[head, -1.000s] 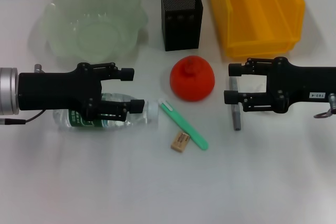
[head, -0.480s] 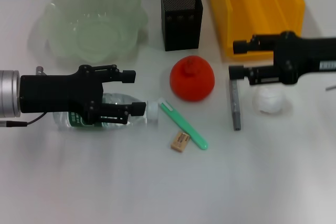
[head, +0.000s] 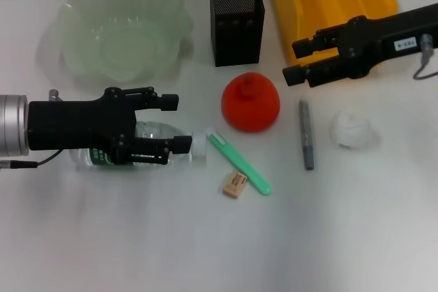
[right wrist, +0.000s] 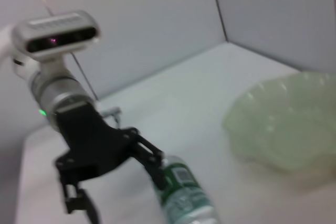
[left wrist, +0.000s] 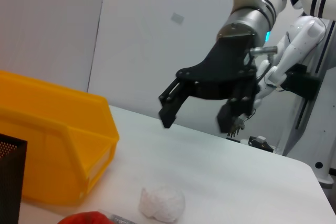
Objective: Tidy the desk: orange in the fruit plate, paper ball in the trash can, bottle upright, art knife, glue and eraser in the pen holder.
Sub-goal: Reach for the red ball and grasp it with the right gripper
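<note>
At the upper left of the frame sits the pale-green fruit plate (head: 121,29), with the black mesh pen holder (head: 236,22) at upper centre and the yellow trash can (head: 332,11) at upper right. The right gripper (head: 295,61) hangs over the trash can's near edge, fingers spread and holding nothing. Below it, at right of centre, lies the paper ball (head: 352,130) — just beside a grey pen-like stick (head: 307,135). The orange (head: 250,101) rests at centre. At left, the left gripper (head: 176,122) straddles the lying bottle (head: 147,145), jaws apart. A green art knife (head: 239,163) and the eraser (head: 234,184) lie at lower centre, touching or nearly so.
</note>
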Controlling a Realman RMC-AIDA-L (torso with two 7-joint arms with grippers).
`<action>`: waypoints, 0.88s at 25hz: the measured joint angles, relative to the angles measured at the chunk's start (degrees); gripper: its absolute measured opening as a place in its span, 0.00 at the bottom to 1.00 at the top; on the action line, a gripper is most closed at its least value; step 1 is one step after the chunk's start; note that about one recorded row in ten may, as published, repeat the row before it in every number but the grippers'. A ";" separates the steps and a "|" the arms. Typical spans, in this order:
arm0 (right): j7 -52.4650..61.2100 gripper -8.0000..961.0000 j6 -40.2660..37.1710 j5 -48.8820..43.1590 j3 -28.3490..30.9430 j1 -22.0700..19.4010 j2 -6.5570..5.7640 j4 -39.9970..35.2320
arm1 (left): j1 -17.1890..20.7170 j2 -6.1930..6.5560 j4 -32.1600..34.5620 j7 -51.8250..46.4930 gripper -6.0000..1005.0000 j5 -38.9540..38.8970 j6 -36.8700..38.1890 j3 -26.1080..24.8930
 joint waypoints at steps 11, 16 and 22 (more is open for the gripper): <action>7.89 0.76 12.83 -12.66 -11.39 6.54 3.05 -0.41 | -0.36 0.00 -0.09 -0.46 0.84 0.05 -0.01 0.14; 8.96 0.76 21.32 -16.15 -19.50 8.03 4.62 1.69 | -0.47 0.00 -0.09 -0.86 0.84 0.01 -0.03 0.11; 8.94 0.76 27.64 -15.12 -24.67 8.02 4.82 3.70 | -0.52 0.03 -0.07 -1.36 0.84 0.05 -0.16 -0.18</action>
